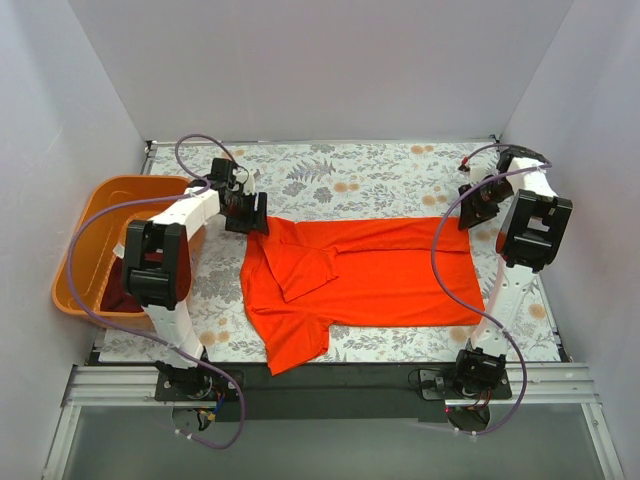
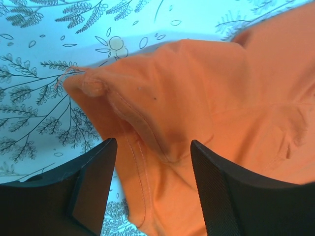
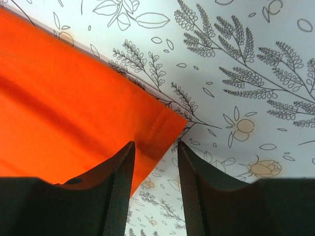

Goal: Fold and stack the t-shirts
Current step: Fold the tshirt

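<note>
i note the orange-red t-shirt (image 1: 380, 280) flat on the worktop (image 1: 350, 175), left end effector (image 2: 152, 147) wide over its 10 o'clock shoulder, right end effector (image 3: 155, 147) narrowly parted astride its 2 o'clock hem corner, seemingly poised to pinch both for a fold.

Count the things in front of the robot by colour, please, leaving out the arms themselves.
Orange-red t-shirt: 1
Orange plastic basket: 1
Dark maroon cloth, lying inside that basket: 1
Total: 3
</note>
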Controlling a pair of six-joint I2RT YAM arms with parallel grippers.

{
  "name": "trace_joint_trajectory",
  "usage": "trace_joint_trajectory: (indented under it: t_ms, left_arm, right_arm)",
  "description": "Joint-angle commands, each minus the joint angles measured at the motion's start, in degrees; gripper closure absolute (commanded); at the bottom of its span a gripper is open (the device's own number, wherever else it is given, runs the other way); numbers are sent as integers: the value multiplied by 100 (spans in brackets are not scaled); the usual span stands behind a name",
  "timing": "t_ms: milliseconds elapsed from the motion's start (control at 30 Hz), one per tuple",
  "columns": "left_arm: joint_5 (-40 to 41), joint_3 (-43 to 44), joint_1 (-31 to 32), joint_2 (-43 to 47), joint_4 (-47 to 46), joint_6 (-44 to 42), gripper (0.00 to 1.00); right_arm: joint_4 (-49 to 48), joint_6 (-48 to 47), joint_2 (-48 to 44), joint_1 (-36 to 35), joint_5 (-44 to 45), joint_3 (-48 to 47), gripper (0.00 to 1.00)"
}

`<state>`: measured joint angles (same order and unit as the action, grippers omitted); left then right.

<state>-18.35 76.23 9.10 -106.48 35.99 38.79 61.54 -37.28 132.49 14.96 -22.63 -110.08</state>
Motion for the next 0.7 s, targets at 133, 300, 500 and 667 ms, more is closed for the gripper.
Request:
trace_joint_trajectory:
  t_ms: [133,300,500,667]
  left_arm:
    - [-28,103,-58,-304,-258,463,53]
    - [-37,-221,-189,144,-513,560,100]
    - [218,-495,-400,532,-795,446,100]
    - [209,-355,-427,295,-1049,498,100]
  right_arm:
    - [-28,133,234,7,-154,-286,73]
    - [-160,151,120,7,-189,-207,99]
    - [-353,159,-240,51,-426,-241,99]
    - [-511,229,-215,51,-409,-382,99]
